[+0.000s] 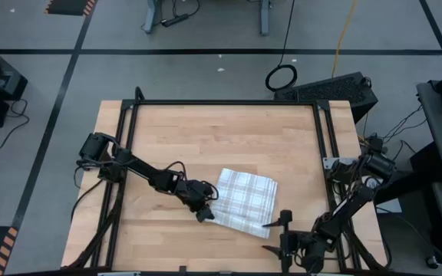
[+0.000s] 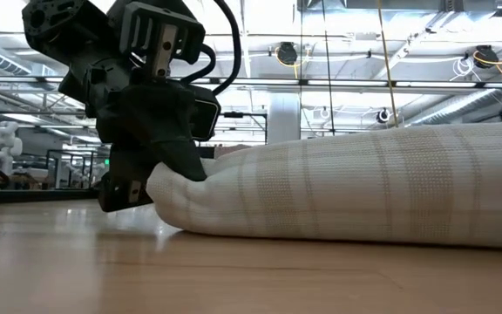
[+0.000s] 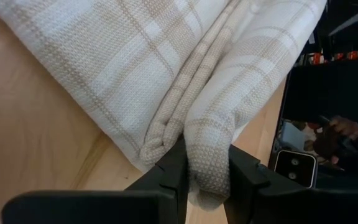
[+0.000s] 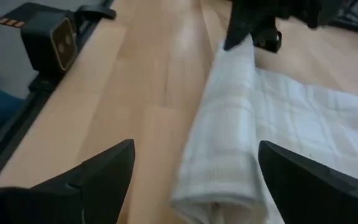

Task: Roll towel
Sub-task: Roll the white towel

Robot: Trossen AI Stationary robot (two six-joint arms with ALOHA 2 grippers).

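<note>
One pale wooden desk (image 1: pixel 206 138) stands on grey, black-taped floor. Near its front edge lies the towel (image 1: pixel 242 199), partly rolled, roll axis running left-right. Left gripper (image 1: pixel 204 212) fingers pinch its left corner; right gripper (image 1: pixel 284 234) fingers spread just beside it.

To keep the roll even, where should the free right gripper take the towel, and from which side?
On the rolled end of the towel nearest the open right gripper, coming in along the roll. The left gripper already pinches the other end, and this end lies thick and unheld.
</note>
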